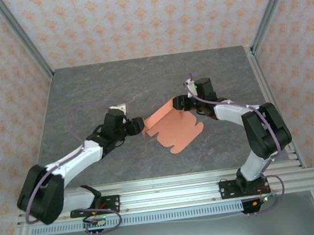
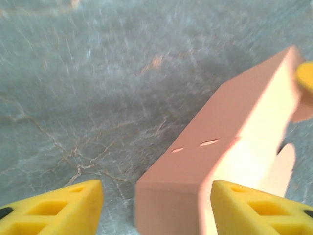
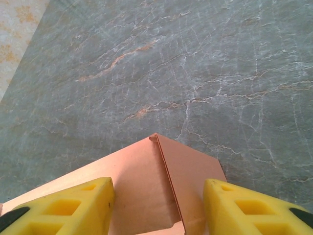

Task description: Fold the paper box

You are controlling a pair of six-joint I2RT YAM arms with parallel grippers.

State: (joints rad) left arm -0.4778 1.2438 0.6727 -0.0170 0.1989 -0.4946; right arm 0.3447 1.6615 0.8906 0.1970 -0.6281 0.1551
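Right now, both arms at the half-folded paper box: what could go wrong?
1. Both the left pincer and right pincer are open around the raised wall of the paper box; unheld, it may spring back flat.
2. Closing could crush the thin wall off its crease.
3. The rest of the sheet lies loose on the table, so a push may slide it.

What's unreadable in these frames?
- Left wrist view: motion blur; bottom edge crops the paper box beside the left end effector, so contact is unclear.
- Right wrist view: bottom edge crops the paper box between the right end effector's jaws.
- Top view: creases too small; both end effectors cover the box's edges where they meet it.
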